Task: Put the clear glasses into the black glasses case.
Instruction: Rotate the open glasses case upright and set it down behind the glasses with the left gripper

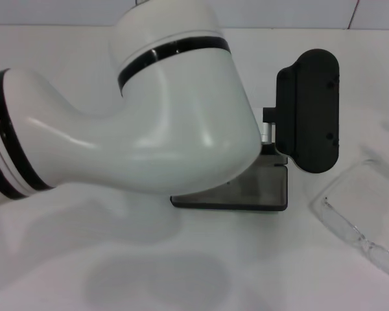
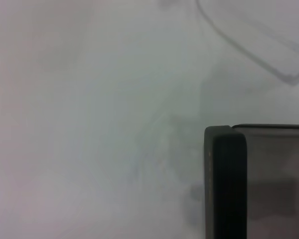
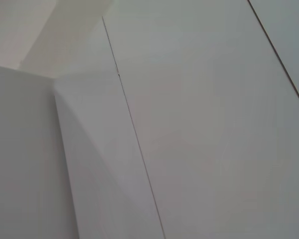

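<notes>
My left arm hides its gripper over the open black glasses case; grip unreadable. Clear glasses lie beside it.

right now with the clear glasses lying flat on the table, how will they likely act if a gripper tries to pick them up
The clear glasses look like thin, smooth plastic, so probably light and slippery to pinch. Lying flat on the table, they may skid rather than lift. Rolling seems unlikely. The left arm is over the black glasses case, apart from them; its grip is unreadable.

left arm over black glasses case, grip unreadable | clear glasses beside
</notes>
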Controlling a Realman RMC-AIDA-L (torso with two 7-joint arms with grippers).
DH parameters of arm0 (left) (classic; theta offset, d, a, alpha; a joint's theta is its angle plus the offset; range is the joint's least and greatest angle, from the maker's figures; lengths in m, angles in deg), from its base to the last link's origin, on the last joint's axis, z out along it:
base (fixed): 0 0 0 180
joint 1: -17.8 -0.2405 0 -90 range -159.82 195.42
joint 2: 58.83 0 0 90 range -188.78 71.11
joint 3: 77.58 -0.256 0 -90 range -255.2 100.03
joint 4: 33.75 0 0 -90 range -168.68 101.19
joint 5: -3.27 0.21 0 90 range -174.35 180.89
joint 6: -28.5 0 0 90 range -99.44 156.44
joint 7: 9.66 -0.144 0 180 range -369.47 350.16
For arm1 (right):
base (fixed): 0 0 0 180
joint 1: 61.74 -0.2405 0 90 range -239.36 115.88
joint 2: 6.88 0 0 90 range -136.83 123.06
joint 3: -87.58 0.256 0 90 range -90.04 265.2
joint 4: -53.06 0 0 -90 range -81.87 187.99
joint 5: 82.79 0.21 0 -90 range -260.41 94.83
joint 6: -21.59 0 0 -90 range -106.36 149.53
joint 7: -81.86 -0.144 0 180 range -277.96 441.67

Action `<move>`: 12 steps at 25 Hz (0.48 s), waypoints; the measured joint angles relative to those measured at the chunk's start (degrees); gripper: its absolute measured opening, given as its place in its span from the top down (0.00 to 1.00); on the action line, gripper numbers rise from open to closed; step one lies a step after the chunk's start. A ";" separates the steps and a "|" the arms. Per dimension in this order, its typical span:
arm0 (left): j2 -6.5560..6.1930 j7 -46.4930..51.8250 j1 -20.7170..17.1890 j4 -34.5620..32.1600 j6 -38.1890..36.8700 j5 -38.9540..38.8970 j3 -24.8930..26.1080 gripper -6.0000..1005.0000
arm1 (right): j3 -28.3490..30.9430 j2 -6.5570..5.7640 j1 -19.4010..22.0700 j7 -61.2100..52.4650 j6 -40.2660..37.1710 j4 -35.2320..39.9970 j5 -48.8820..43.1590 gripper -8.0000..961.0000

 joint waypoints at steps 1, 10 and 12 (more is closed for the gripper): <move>0.00 0.00 0.00 0.00 0.00 0.00 0.00 0.80 | 0.06 0.00 -0.01 0.00 -0.19 0.00 0.00 0.23; 0.07 8.30 4.26 2.36 -0.39 0.03 -4.98 0.80 | 0.50 0.00 -0.01 0.01 -1.55 -0.13 0.01 0.23; 0.11 8.96 4.79 3.05 -0.40 0.04 -5.32 0.80 | 0.50 0.00 0.08 0.01 -1.75 -0.14 0.01 0.23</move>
